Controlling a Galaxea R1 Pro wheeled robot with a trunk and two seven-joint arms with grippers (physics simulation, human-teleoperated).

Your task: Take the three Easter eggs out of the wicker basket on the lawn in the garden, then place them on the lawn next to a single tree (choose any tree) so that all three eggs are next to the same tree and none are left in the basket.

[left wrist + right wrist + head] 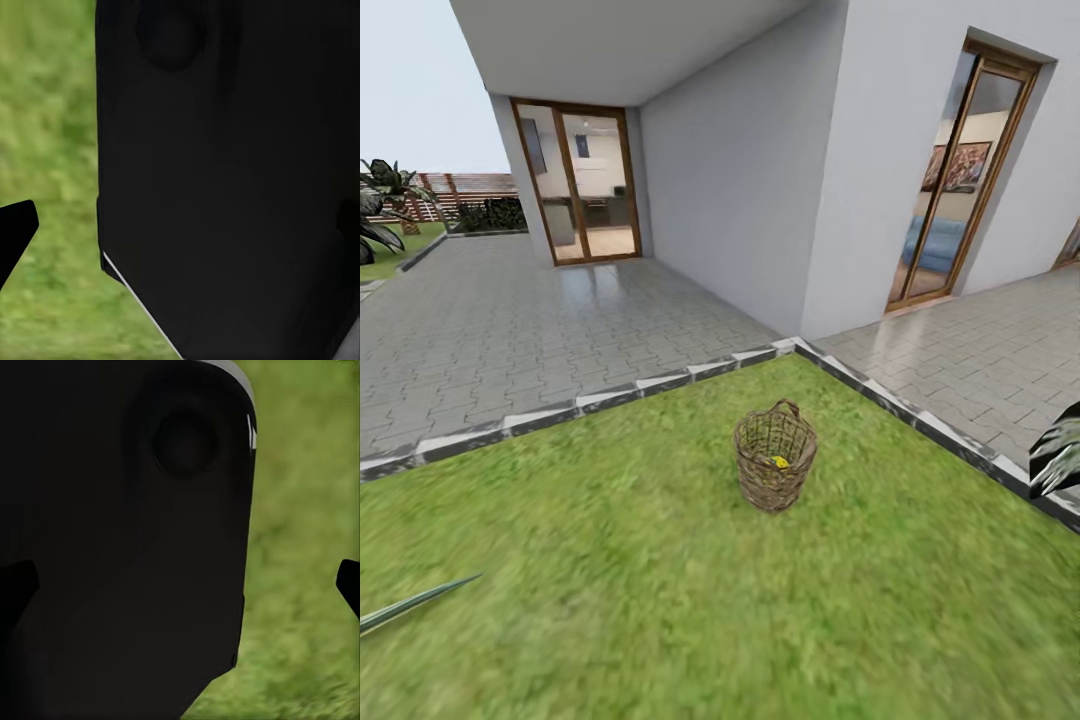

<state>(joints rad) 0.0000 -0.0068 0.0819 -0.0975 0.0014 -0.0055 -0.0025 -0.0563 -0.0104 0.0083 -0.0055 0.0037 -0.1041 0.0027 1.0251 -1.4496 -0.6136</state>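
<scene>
Grey paved patio (510, 330) across upper frame; white house wall (760, 180) centre; wood-framed glass doors (582, 185) upper left, another (960, 180) upper right.

Wicker basket (775, 468) upright on lawn (610, 580), yellow egg (781, 462) inside.

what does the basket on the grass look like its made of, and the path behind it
The small round brown open-weave basket looks like wicker: crossing strands with gaps, matte. The grey path looks like interlocking paving blocks, slightly glossy near the doors, edged with pale kerb stones.
</scene>
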